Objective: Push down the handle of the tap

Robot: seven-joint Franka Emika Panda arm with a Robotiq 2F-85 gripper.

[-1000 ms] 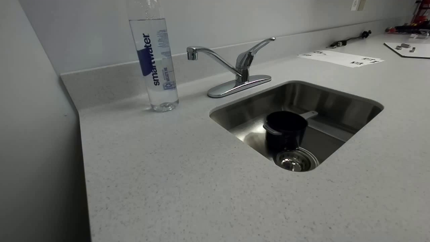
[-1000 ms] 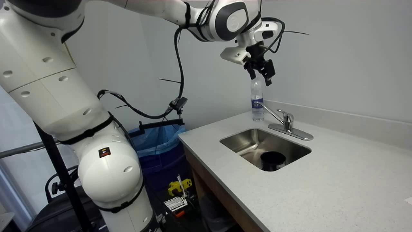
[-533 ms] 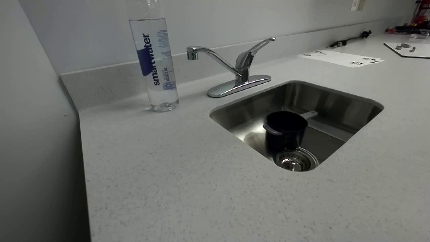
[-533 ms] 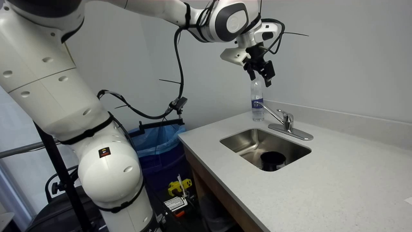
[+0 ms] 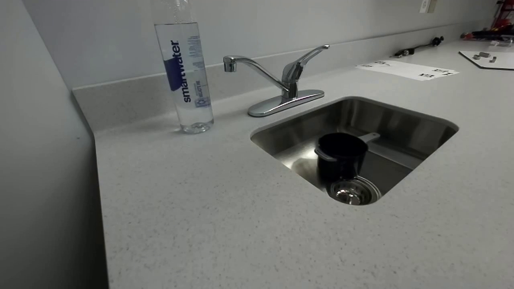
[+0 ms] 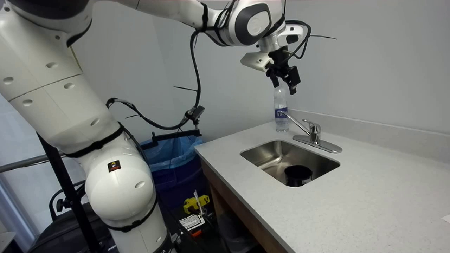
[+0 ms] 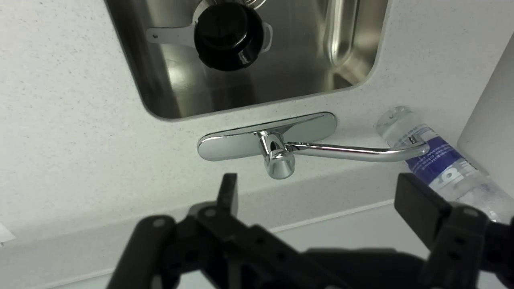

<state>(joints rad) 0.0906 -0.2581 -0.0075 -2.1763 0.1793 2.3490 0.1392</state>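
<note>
The chrome tap (image 5: 290, 91) stands behind the sink on its flat oval base plate and also shows in an exterior view (image 6: 315, 135) and the wrist view (image 7: 229, 146). Its handle (image 5: 310, 56) slants upward from the body, away from the spout; it also shows in an exterior view (image 6: 308, 122) and from above in the wrist view (image 7: 266, 142). My gripper (image 6: 284, 88) is open and empty, in the air above and to the left of the tap there, touching nothing I can see. In the wrist view its fingers (image 7: 317, 180) are wide apart, below the tap in the picture.
A clear water bottle (image 5: 188, 80) stands on the counter beside the spout. A dark pot (image 5: 342, 156) sits in the steel sink (image 5: 401, 116). A wall (image 6: 379, 63) with a low backsplash (image 6: 379, 130) runs behind the tap. Printed paper (image 5: 405, 71) lies farther along the counter.
My gripper has moved down very slightly since one second ago and looks still since half a second ago. The tap, its handle and the other things have not moved.
</note>
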